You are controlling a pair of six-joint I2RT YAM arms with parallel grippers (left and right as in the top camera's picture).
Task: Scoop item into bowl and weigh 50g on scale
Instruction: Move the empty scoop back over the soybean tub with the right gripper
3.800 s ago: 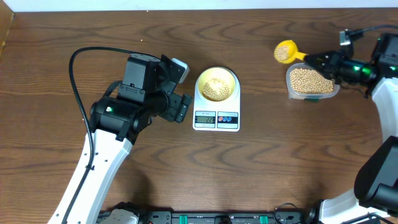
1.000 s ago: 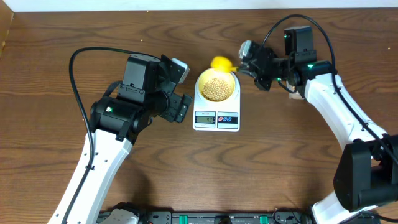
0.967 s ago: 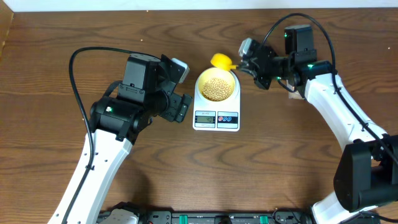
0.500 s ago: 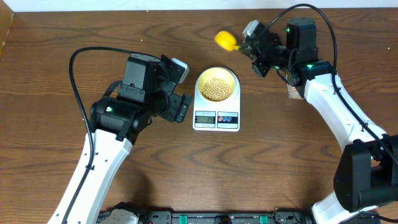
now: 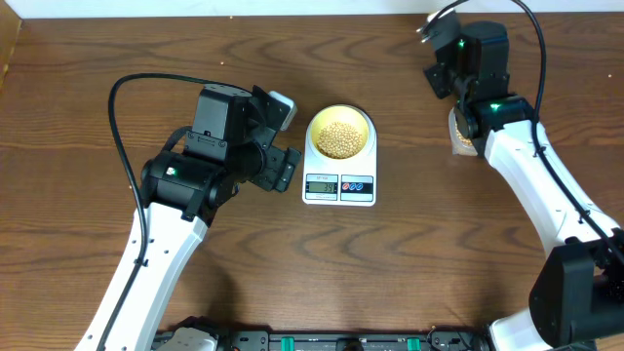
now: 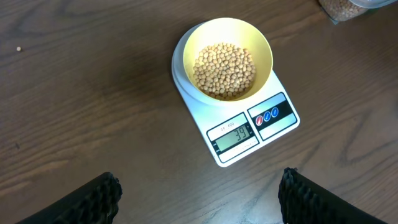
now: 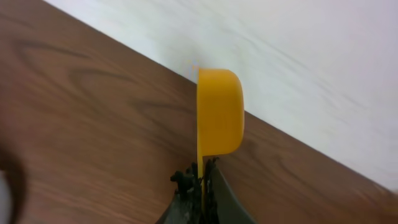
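**Operator:** Where does my next load come from?

**Spotter:** From the tub (image 5: 454, 136), and your right gripper (image 7: 200, 182) is the nearer one. From overhead, the tub lies at about 6 o'clock from that gripper, tucked under the right forearm and half hidden by it. The bowl (image 6: 184, 59) sits on the scale (image 5: 339, 199) down at 8 o'clock, well apart. Your jaws are clamped tight on the handle of the yellow scoop (image 7: 219, 112). Its long axis runs straight out from the fingers, and the cup is rolled onto its side (empty, I'd judge, though you can't see into it). You'd want it level before digging in.

**Operator:** And my left side?

**Spotter:** Your left gripper (image 6: 199, 186) hangs spread wide, holding nothing, at 9 o'clock of the scale and looking down on it. The beans (image 6: 224, 70) fill the middle of the bowl. The display (image 6: 235, 135) looks like 39, so I'd say you're short of target.

**Operator:** What's changed?

**Spotter:** A second ago your scoop hung at the bowl's far rim, around 12 o'clock. Half a second ago it was lifting off toward 1. Now the arm has swung to the far edge of the table (image 5: 78, 88), right of centre, and the overhead view no longer shows the scoop. The left arm hasn't budged.
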